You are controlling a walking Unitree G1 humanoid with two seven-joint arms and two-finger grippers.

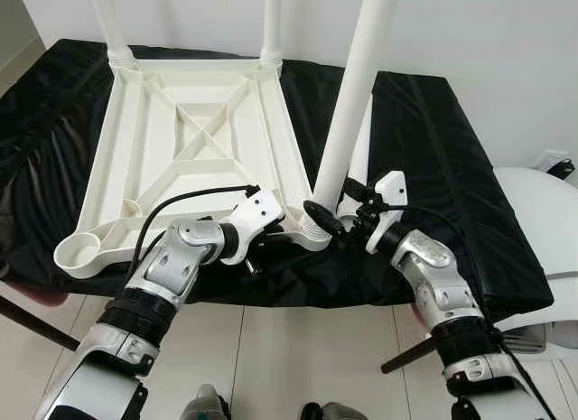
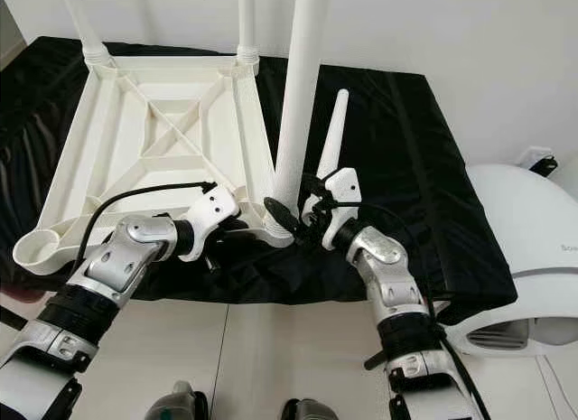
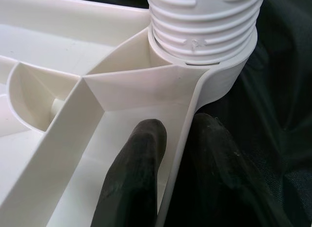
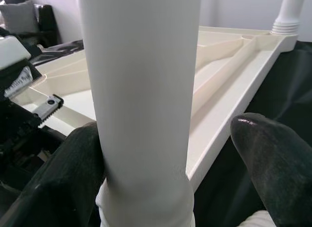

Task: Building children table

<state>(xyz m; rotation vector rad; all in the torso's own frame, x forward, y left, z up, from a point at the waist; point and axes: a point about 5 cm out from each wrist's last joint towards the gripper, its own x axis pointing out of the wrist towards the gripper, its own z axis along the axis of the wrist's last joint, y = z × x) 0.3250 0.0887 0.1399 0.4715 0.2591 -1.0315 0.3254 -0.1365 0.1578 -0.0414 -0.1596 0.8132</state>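
Where the views differ: the left wrist view shows the ribbed white plastic screw collar (image 3: 202, 27) seated in the corner socket.
Left gripper (image 3: 178, 154): clenched on the near rim of the upturned white plastic tabletop (image 1: 194, 149).
Right gripper (image 4: 168, 154): jaws spread, straddling the tall white plastic leg (image 1: 357, 95), one finger touching.

Plain white wall (image 1: 470, 32) at back, evenly lit. Black glossy sheet (image 1: 433, 167), creased, draped over a low surface, hanging over near edge. Pale tiled floor (image 1: 298, 348) below w/ thin grout lines. Rounded white appliance (image 2: 528, 257) far right, vent slots on its side, touching sheet's corner. Wall socket (image 1: 551, 158) w/ black plug just above it. Dark sofa w/ grey cushion (image 4: 22, 17) in bkgd.
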